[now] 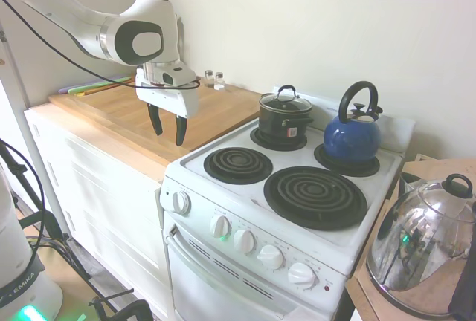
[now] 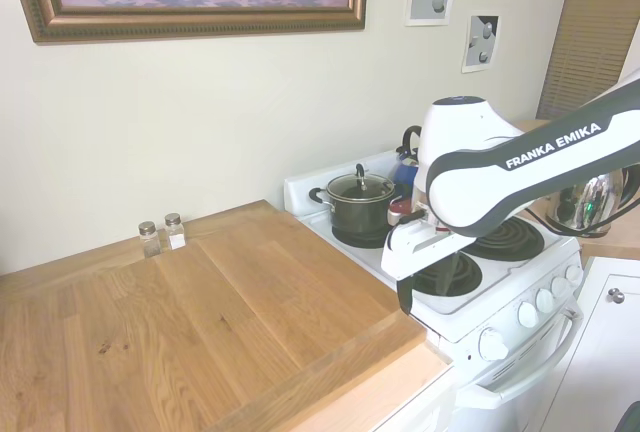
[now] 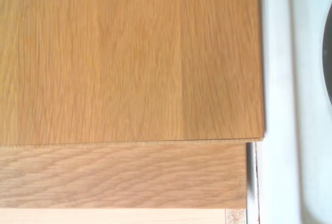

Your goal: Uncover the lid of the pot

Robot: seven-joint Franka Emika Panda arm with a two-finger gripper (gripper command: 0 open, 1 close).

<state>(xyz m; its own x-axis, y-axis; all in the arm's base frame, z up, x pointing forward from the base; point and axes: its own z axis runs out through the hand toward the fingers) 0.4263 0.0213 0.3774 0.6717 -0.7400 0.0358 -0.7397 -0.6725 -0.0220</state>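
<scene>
While the lid (image 1: 285, 102) sits closed on the pot (image 1: 284, 122), the job has not yet begun, and the layout explains why. Taken from the left of the first exterior view, the arm reaches in over the wooden counter (image 1: 119, 113), and its gripper (image 1: 168, 128) hangs above the counter's corner by the stove (image 1: 245, 202), fingers pointing down and spread apart with nothing between them. The wrist view bears this out: it shows only wood grain, the counter's edge and a strip of the white stove top. The open fingers suit a grasp still to come.

Further right, the near-left burner (image 1: 238, 165) lies bare. Behind it the pot stands on the back-left burner, squarely centred as a pot would be for cooking, with the lid seated flat in its rim and its black loop handle (image 1: 287, 91) standing upright on top. That loop is probably the intended grip point, since the glass offers no other hold.

Next to the pot, on the back-right burner, stands the blue kettle (image 1: 352, 137), close enough that an approach from the pot's counter side looks safer. At far right a large shiny metal kettle (image 1: 424, 247) rests on a side table, well apart from the task.

The gripper is well apart from the pot, so it must move closer first.
</scene>
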